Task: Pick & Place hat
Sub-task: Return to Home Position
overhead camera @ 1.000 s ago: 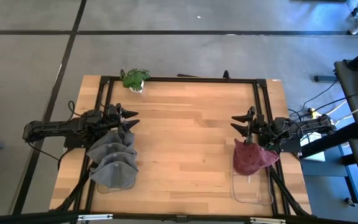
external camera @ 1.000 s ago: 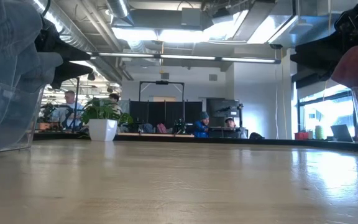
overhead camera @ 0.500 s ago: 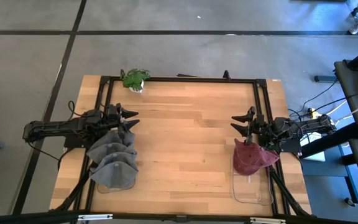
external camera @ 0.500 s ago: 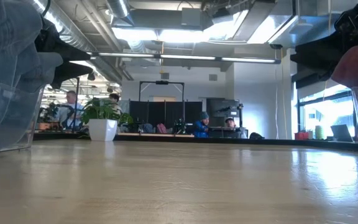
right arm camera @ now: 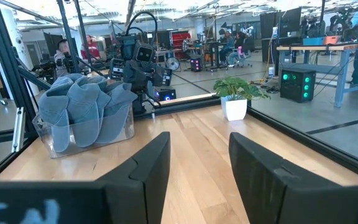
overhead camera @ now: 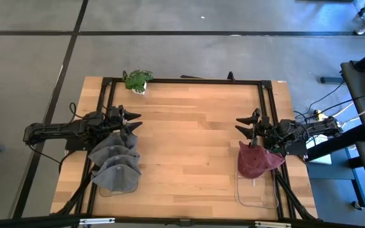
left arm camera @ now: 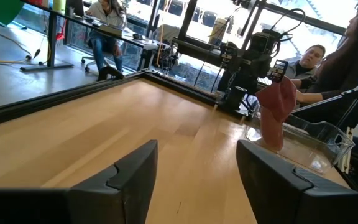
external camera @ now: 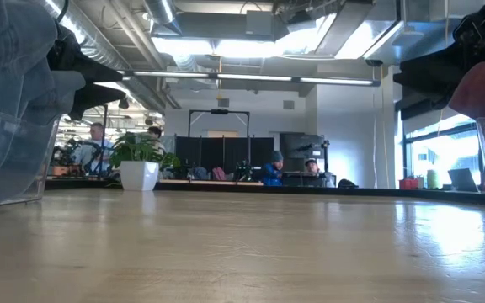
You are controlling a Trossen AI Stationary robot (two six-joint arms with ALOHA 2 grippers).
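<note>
Blue caps (overhead camera: 114,166) lie beside left gripper (overhead camera: 138,120); its jaws and right gripper's (overhead camera: 238,125) gape empty.

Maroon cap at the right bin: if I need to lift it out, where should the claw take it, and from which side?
Probably the bunched crown of the maroon cap, taken from straight above by the right claw. The cap is heaped at the end of the right bin nearest that claw and stands above the rim, while the clear walls block a side approach.
</note>
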